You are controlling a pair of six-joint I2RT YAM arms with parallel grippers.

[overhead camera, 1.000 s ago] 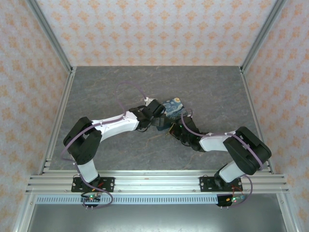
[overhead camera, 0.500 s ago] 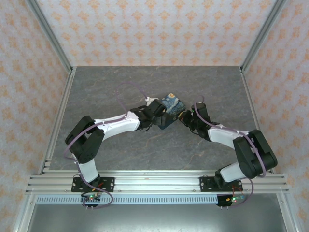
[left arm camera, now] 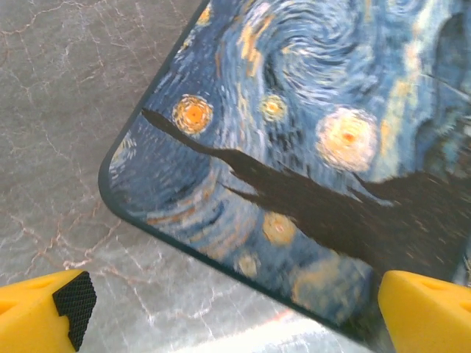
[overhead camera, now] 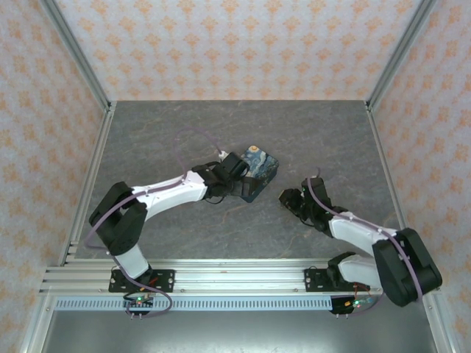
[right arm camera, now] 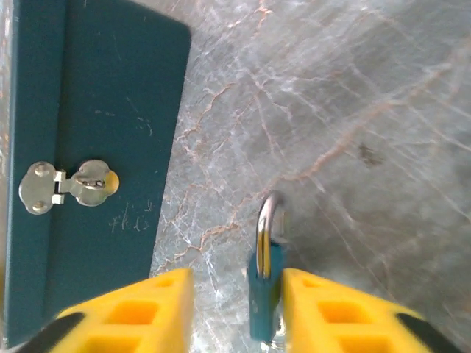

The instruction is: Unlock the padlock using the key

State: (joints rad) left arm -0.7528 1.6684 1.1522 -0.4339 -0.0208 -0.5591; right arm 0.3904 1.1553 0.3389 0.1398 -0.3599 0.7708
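Note:
The padlock (right arm camera: 263,294) is small and teal with a silver shackle. It stands upright on the table between the fingers of my right gripper (right arm camera: 239,294), against the right finger and apart from the left one; the jaws are open. The key is hidden. A flat box (overhead camera: 261,165) printed with a starry-night painting lies mid-table. Its dark teal side (right arm camera: 96,132) carries a small metal latch (right arm camera: 70,184). My left gripper (left arm camera: 235,312) is open wide, with the box's near corner (left arm camera: 294,184) just ahead of its fingertips. In the top view, my left gripper (overhead camera: 234,170) is at the box's left side and my right gripper (overhead camera: 288,198) sits to the box's front right.
The grey marble tabletop (overhead camera: 169,132) is walled by patterned panels and metal posts (overhead camera: 77,55). An aluminium rail (overhead camera: 235,278) runs along the near edge by the arm bases. Purple cables (overhead camera: 316,187) loop over both arms.
My right gripper has drawn back from the box toward the front right, and its jaws have gone from shut to open. The left gripper has stayed at the box, open.

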